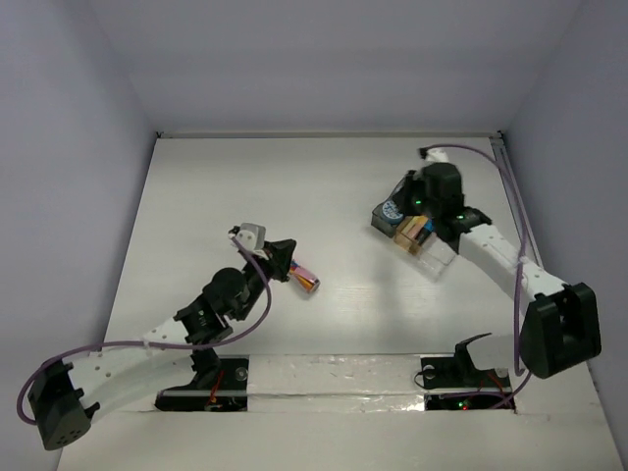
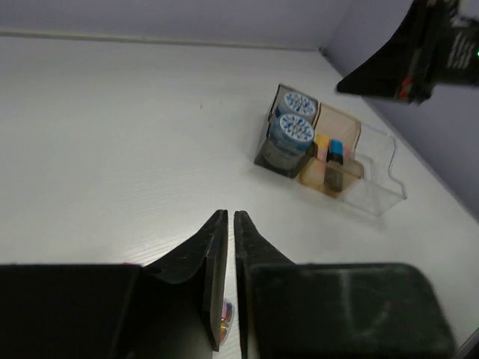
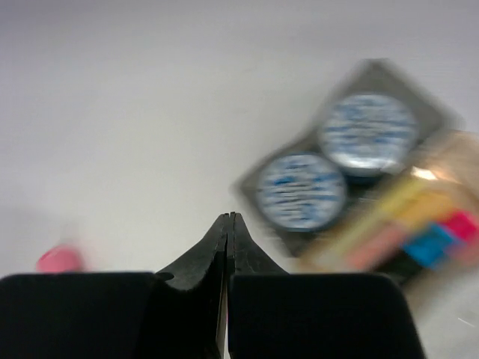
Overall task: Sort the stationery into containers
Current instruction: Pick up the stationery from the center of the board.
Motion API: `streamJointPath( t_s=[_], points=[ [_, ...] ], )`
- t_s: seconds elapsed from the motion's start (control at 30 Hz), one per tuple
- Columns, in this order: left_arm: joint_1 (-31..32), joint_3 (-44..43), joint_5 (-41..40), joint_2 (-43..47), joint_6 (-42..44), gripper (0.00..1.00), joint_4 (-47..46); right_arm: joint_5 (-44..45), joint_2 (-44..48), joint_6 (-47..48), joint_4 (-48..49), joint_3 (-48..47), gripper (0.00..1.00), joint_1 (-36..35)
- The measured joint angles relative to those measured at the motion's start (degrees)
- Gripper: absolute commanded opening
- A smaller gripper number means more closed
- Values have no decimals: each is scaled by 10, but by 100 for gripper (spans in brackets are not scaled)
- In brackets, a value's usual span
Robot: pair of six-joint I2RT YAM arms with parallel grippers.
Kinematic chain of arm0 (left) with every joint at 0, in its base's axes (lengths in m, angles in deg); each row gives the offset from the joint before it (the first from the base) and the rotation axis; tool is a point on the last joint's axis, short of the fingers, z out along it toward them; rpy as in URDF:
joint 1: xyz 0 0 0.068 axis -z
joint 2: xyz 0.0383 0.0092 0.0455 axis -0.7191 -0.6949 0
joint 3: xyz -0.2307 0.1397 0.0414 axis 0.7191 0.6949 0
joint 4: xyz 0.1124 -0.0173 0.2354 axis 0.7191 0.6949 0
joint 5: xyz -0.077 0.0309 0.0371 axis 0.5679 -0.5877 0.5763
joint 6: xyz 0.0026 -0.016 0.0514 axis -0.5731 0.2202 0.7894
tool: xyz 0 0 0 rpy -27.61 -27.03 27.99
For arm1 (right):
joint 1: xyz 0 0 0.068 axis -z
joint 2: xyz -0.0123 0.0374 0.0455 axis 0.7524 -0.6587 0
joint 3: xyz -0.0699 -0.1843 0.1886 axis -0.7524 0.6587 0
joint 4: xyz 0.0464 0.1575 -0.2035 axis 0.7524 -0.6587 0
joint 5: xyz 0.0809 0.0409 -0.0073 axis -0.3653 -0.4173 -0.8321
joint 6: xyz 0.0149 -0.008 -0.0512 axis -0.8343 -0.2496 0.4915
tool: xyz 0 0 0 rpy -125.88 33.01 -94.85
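**Under the left pincer, one tube to go**

Right below the left pincer (image 2: 227,215) lies the tube (image 1: 308,280) of coloured sticks, flat on the table (image 2: 112,134). A sliver of colour shows through the slit between the jaws. Those jaws are drawn almost together with only a thin gap. They don't pinch the tube but just hover over it. The high, forward-reaching pose doesn't fit a pick straight off the surface.

Far ahead of that pincer and to its right sit the trays. Both rolls (image 2: 292,129) fill the dark tray (image 2: 271,157), standing side by side because it's the snug fit for round things. The markers (image 2: 334,153) lie side by side in the tan tray (image 2: 340,123). The clear tray (image 2: 382,191), furthest out, looks empty, and that's my guess for the tube's home.

Just under the right pincer (image 3: 227,217) are those same rolls. Its jaws are clenched tight on nothing, but I read its part as not yet done. The sort is nearly finished, and the risk is the slim tube rolling away from a shallow grip.
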Motion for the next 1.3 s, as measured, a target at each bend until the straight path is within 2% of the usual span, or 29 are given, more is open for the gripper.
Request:
streamJointPath(
  t_s=[0.07, 0.1, 0.13, 0.17, 0.3, 0.33, 0.47, 0.63, 0.83, 0.93, 0.97, 1.03, 1.07, 1.2, 1.3],
  points=[
    [0, 16, -20, 49, -3, 0, -1, -18, -15, 13, 25, -1, 13, -81],
    [0, 25, -35, 81, -5, 0, -2, -28, -31, 19, 37, -2, 23, -129],
    [0, 33, -50, 105, -8, 0, -1, -37, -50, 23, 43, -5, 49, -165],
    [0, 40, -68, 130, -11, 1, -1, -51, -69, 26, 47, -10, 58, -192],
    [-1, 49, -123, 190, -21, 13, 1, -67, -172, 53, 28, -74, 79, -271],
    [-1, 49, -132, 194, -23, 17, 2, -67, -196, 61, 19, -98, 80, -285],
    [-1, 49, -153, 196, -29, 20, 17, -54, -280, 88, -26, -195, 82, -338],
    [-1, 51, -158, 219, -33, 23, 31, -45, -336, 106, -77, -257, 82, -387],
    [-1, 52, -166, 242, -35, 26, 34, -23, -401, 109, -132, -293, 72, -415],
    [-1, 52, -167, 243, -37, 26, 36, -8, -419, 105, -160, -299, 59, -417],
    [-1, 52, -167, 243, -37, 26, 35, -1, -425, 103, -166, -300, 45, -417],
    [-1, 52, -167, 243, -37, 26, 37, 15, -427, 95, -169, -302, 33, -417],
    [-1, 52, -167, 243, -38, 26, 37, 27, -427, 87, -170, -303, 23, -417],
    [-1, 52, -165, 240, -38, 27, 35, 64, -417, 50, -172, -294, 18, -411],
    [-1, 53, -157, 227, -40, 27, 33, 78, -367, 17, -160, -245, 17, -388]
  ],
)
